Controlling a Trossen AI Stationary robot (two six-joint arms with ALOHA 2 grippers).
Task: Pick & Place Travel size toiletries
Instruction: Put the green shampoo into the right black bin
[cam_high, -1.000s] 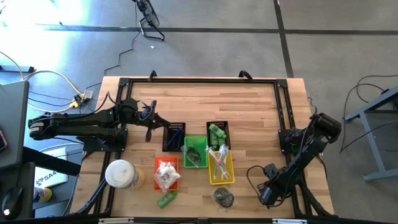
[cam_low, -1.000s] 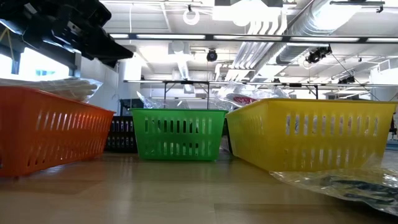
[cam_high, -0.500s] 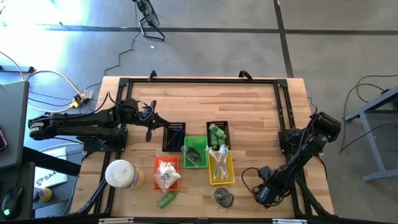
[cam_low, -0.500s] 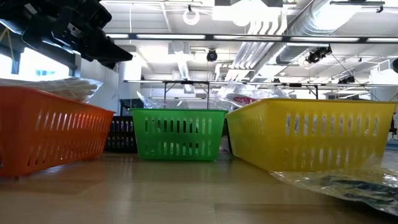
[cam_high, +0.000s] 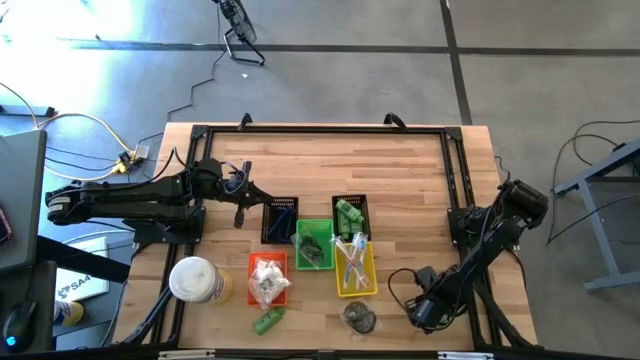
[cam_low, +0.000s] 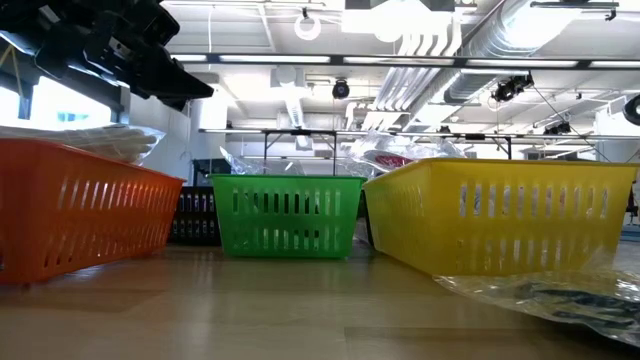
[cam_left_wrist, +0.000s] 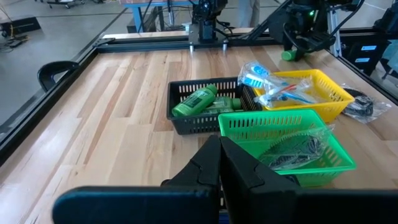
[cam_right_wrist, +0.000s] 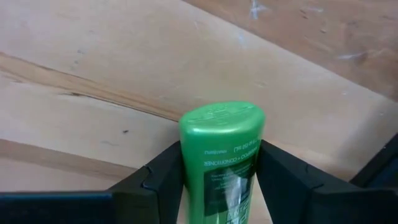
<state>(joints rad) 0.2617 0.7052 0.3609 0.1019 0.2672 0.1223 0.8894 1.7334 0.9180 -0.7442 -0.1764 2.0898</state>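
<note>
A green bottle (cam_right_wrist: 221, 162) sits between the two fingers (cam_right_wrist: 158, 177) of the right hand (cam_high: 421, 312), which do not yet grip it, above the surface (cam_high: 410, 190) near its front right corner. The left hand (cam_left_wrist: 220, 163), fully closed and empty, hovers behind the black baskets (cam_high: 280, 220) toward the left edge.

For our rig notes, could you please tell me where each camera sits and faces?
High view: overhead, straight down on table; both arms show.
Low view: table height, level across baskets; left arm above.
Left wrist: past shut left tool toward baskets.
Right wrist: right tool around green bottle.
Shared: yellow basket in high, low, left wrist.
</note>
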